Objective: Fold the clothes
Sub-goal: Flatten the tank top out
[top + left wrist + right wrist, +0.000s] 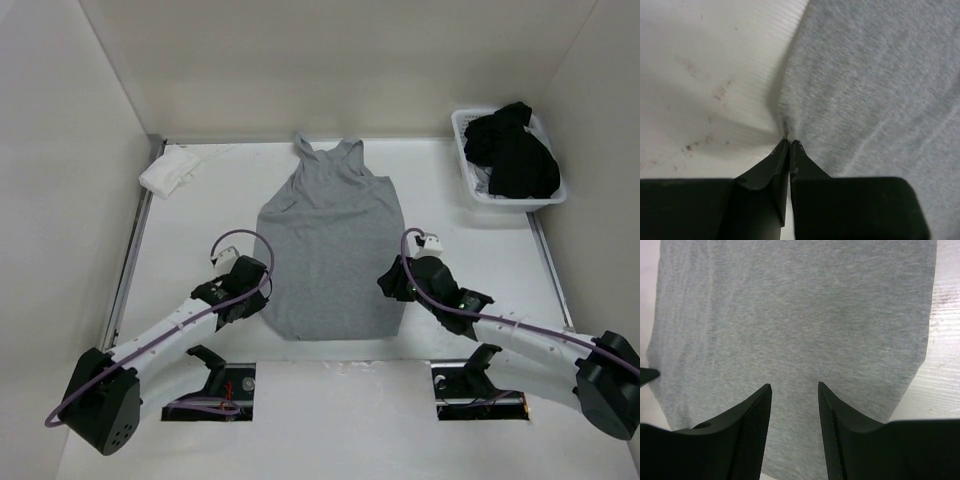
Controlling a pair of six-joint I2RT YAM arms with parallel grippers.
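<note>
White bench [190,225], walled on three sides.

Far left corner: a small folded white cloth [172,170] lies well apart from the other items.

Left claw [263,289]: low at the left side edge of the tank top, near the hem. In the left wrist view the left claw [789,142] is closed, tips pressed together, with the edge of the grey knit drawn in between them and raised slightly off the bench surface, which shows brown specks beside it.

Centre: the tank top [330,245] lies flat on the bench, between the two claws, straps and scooped neck toward the far wall, hem toward the arm bases. It is plain heather grey with faint creases.

Right claw [391,283]: at the right side edge of the tank top, near the hem. In the right wrist view the right claw [795,390] stands open, fingers spread over the grey fabric; contact with the cloth cannot be told.

Far right corner: a white basket [470,190] holds a heap of black garments [515,150].
</note>
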